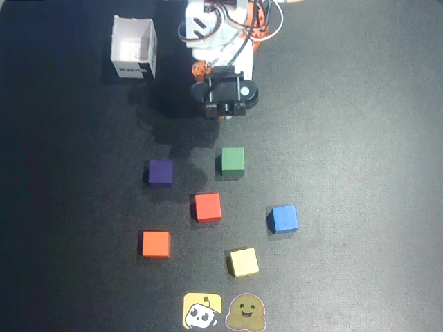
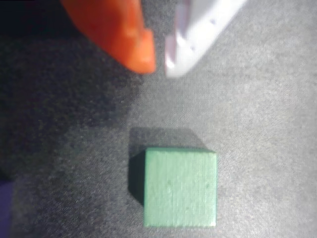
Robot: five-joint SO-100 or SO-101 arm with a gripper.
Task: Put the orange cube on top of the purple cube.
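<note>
Up top in the overhead view, gripper [image 1: 223, 111] parked close to the arm's base, empty. From the wrist view, orange finger and white finger tips nearly together with only a narrow gap and nothing between them [image 2: 159, 63]; clenched, near enough, around air. Directly below those tips in the wrist view, green cube [image 2: 180, 188] on dark cloth; not the target.

Further out in the overhead view: purple cube [image 1: 160, 173] left of the green one [image 1: 233, 160], red cube [image 1: 208, 207] just below and between them, blue cube [image 1: 284, 218] off right, yellow cube [image 1: 243, 262] low centre. Orange cube [image 1: 156, 243] lower left, well apart from its neighbours, free on all sides. White open box [image 1: 134, 48] upper left, two stickers [image 1: 221, 312] at the bottom edge.

Likely light, rigid, matte, so little risk of slipping or crushing. Best taken across two opposite flat faces, fingers square to them and around mid-height, leaving the underside clear for setting down on the purple top. Jaws to be spread wide first.
</note>
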